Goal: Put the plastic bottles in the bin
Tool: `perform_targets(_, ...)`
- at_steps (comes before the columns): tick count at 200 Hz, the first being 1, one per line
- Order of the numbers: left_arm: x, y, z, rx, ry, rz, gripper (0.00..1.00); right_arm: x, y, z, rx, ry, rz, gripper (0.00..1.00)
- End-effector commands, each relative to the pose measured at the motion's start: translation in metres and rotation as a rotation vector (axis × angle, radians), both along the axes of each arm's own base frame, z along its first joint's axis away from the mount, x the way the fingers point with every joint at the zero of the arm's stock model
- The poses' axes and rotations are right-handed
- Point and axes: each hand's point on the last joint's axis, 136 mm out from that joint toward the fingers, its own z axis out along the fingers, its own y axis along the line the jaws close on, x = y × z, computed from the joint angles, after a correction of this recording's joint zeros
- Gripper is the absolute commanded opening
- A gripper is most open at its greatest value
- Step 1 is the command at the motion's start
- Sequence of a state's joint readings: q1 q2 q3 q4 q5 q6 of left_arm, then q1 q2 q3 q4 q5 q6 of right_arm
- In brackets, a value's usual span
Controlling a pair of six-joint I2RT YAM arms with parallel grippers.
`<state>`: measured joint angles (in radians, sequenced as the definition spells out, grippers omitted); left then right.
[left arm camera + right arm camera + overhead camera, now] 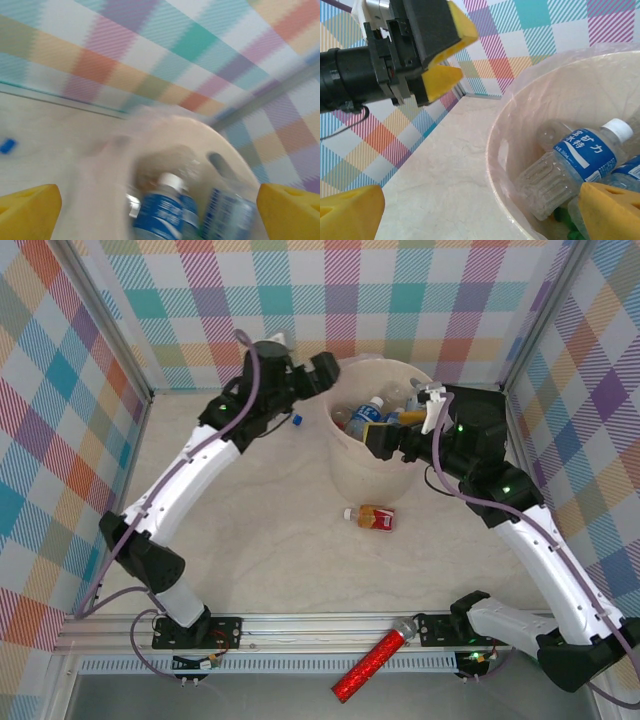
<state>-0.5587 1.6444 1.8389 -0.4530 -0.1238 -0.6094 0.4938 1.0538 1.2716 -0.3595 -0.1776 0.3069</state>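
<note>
The beige bin [350,465] stands at the back middle of the table and holds several plastic bottles. A clear one with a blue label and white cap [580,150] lies on top, seen blurred in the left wrist view as the blue-labelled bottle [162,210]. One bottle with a red-orange label [372,517] lies on the table in front of the bin. My left gripper [328,375] hangs open and empty at the bin's left rim [230,150]. My right gripper [385,443] is open and empty over the bin's right side, beside the rim [492,150].
A small blue cap [297,421] lies on the table left of the bin. A red glittery tube [372,660] rests on the front rail. Checked walls close in the back and both sides. In the right wrist view, the left gripper's yellow pads [442,80] stand apart.
</note>
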Motion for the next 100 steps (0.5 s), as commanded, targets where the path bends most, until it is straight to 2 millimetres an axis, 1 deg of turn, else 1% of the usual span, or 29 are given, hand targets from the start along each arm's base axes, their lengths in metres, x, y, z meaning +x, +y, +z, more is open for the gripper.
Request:
perform_targets(1,0.008,0.051,-0.028,0.007,0.08,0.133,1.0,-0.004,0.009,0.019,0.033,-0.045,0.04,0.99)
perform_targets(16,0.02,0.074,-0.053,-0.033,0.144,0.184,0.99,-0.004,0.013,0.019,0.027,-0.045,0.049,0.99)
perform_targets(29,0.03,0.087,-0.079,-0.045,0.202,0.223,1.0,-0.003,0.016,0.019,0.021,-0.045,0.053,0.99)
perform_targets(53,0.049,0.096,-0.125,-0.013,0.302,0.269,1.0,-0.003,0.018,0.019,0.006,-0.051,0.052,0.99)
perform_targets(73,0.066,0.104,-0.16,0.033,0.362,0.323,1.0,-0.004,0.021,0.019,-0.006,-0.056,0.058,0.99)
perform_targets(87,0.079,0.109,-0.179,0.064,0.378,0.358,1.0,-0.004,0.022,0.019,-0.014,-0.056,0.062,0.99)
perform_targets(100,0.091,0.114,-0.191,0.095,0.379,0.4,1.0,-0.006,0.024,0.019,-0.023,-0.055,0.068,0.99)
